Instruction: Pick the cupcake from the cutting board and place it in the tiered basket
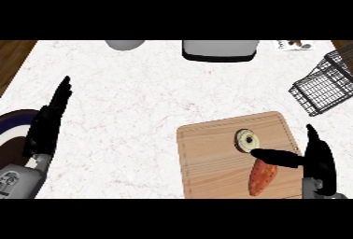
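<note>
The cupcake [247,139], small and round with a pale top, sits on the wooden cutting board [214,158] at the lower right. My right hand [314,156] is just right of it, fingers straight up and the thumb pointing left, its tip almost at the cupcake's lower edge. The hand holds nothing. The black wire tiered basket [324,84] stands at the right edge, beyond the board. My left hand [47,123] rests open at the far left, fingers up.
An orange sweet potato [261,179] lies on the board below the cupcake, under my right thumb. A dark plate [10,135] is at the left edge. A grey bowl [125,44] and a toaster [219,50] stand along the back.
</note>
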